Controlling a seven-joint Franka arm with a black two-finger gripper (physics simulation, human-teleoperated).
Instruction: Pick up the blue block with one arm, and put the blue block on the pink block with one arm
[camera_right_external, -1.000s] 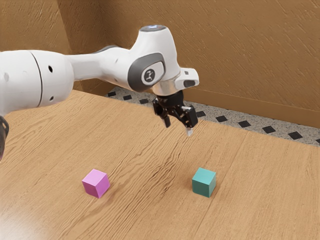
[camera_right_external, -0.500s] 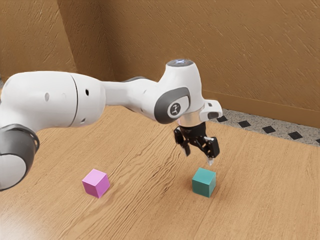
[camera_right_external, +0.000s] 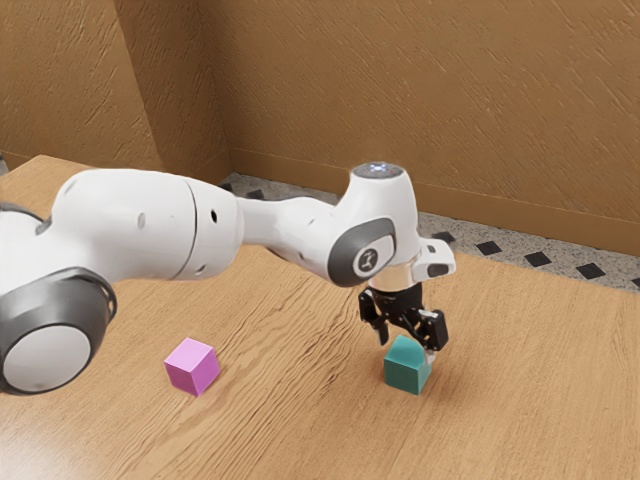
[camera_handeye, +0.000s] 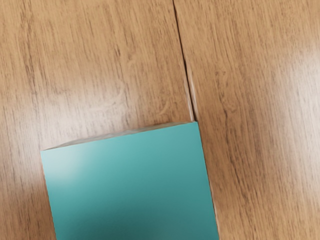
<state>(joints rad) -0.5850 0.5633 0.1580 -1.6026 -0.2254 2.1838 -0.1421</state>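
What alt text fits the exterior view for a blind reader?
A white robot arm holds its black hand directly over a blue block on a wooden table. A pink block sits apart, toward the exterior view's left.

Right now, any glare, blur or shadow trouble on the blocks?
Wrist view: blue block crisp at its far edge, softer and darker toward the camera; pale sheen on the table. Exterior view: no glare on either block; faint soft shadow beside the pink block.
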